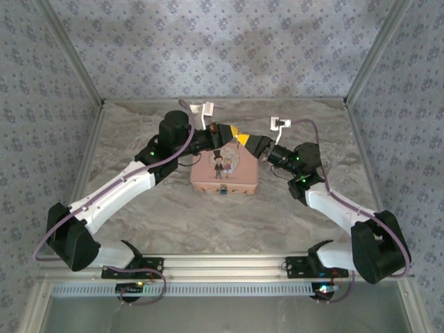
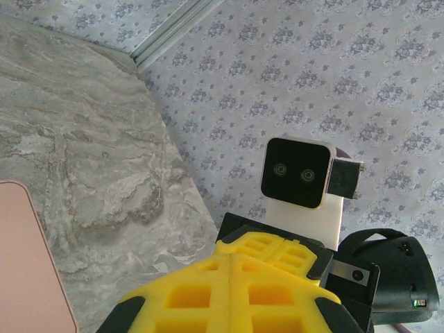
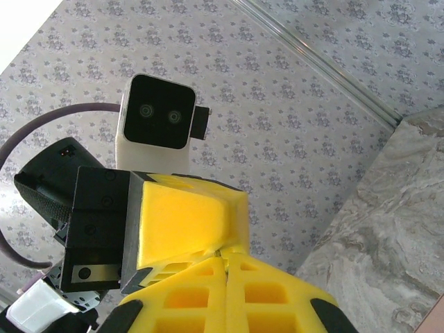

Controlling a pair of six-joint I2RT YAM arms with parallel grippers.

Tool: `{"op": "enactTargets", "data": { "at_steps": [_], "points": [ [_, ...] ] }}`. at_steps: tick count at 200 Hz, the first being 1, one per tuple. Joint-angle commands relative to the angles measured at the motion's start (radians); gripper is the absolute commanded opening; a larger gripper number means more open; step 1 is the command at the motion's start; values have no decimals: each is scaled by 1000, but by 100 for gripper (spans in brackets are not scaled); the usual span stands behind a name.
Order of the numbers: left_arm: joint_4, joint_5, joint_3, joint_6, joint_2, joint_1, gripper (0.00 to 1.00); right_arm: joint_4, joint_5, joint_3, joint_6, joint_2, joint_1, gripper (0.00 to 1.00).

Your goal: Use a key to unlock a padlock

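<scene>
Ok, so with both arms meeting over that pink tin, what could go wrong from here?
The left tool and right tool sit tip to tip over the far edge of the pink tin, so any push could jam them together. The padlock is tiny and sits at the tin's near edge, away from both tools; reaching across may shove the tin.

A marble-look table (image 1: 139,222) boxed in by papered walls.
From where I stand, the tabletop is grey-beige with pale veining. The back wall (image 1: 222,48) and both side walls (image 1: 35,104) carry the same grey-blue paper with a small repeating floral motif. Slim aluminium posts (image 1: 69,50) run up the two far corners. An aluminium rail (image 1: 222,263) edges the near side, with a perforated strip (image 1: 208,288) just below it. The light is soft and even, brightest on the back wall.
</scene>
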Motion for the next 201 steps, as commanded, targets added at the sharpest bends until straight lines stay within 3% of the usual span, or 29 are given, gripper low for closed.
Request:
{"op": "enactTargets", "data": {
  "at_steps": [1,44,58,93,106,125,167,201],
  "points": [
    [-9,-1,10,14,-20,0,0,9,-4,22,-19,-38,-13,0],
    [-17,-8,15,21,-16,0,1,-67,-13,28,-59,-54,-20,0],
    [-59,-38,19,37,-25,2,34,-162,-15,39,-105,-72,-41,0],
    [-188,-130,-25,98,-72,4,76,-720,69,171,-433,-137,-73,0],
    [-235,-147,-58,115,-86,3,78,-907,134,231,-548,-131,-75,0],
    [-246,-149,-140,107,-106,3,81,-1016,213,265,-610,-104,-88,0],
    [-221,-138,-317,99,-131,-17,90,-1095,357,292,-671,0,-101,0],
    [-110,-140,-434,57,-80,-52,90,-1104,456,284,-686,74,-101,0]
  ]
}}
